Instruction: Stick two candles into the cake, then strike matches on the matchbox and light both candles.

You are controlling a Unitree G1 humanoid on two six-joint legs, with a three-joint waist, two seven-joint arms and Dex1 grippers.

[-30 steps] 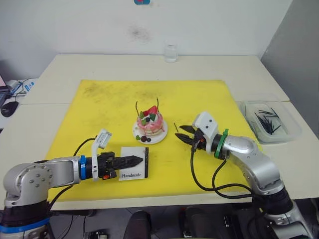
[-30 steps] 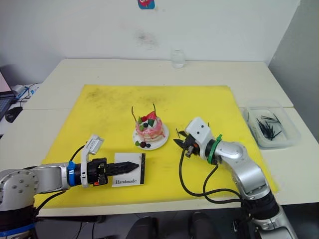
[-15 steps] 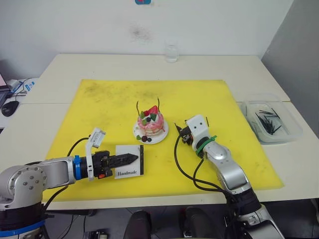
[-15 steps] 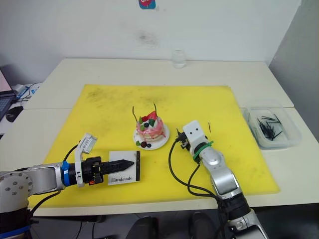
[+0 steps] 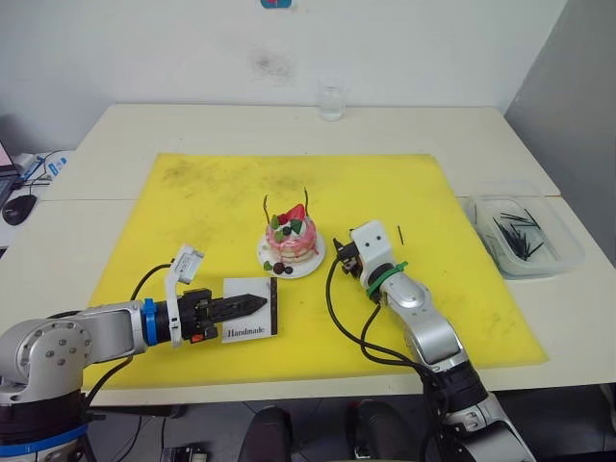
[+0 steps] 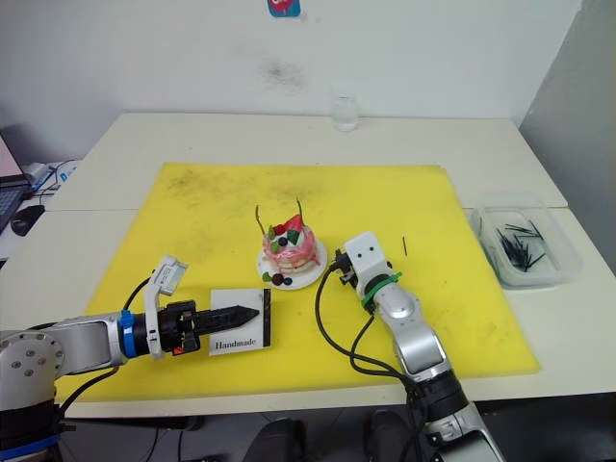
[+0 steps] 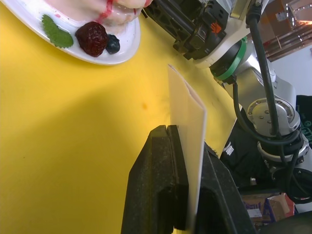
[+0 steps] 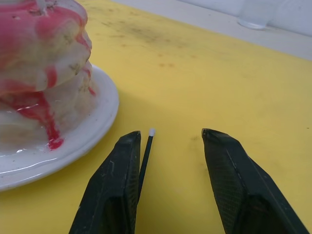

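left gripper (image 5: 252, 306) is clamped on the edge of the matchbox (image 5: 252, 311), holding it just above the yellow mat (image 5: 192, 212), in front of the cake (image 5: 290, 243). both candles (image 5: 265, 209) stand in the cake. right gripper (image 8: 168, 146) sits beside the plate (image 8: 100, 105), fingers spread wide, a match (image 8: 145, 153) lying loose on the mat between them. that's the worry: nothing pins it, so any swing could drop it, or the gripper nudges the plate and tips a candle. another match (image 5: 399, 233) lies on the mat, well apart.
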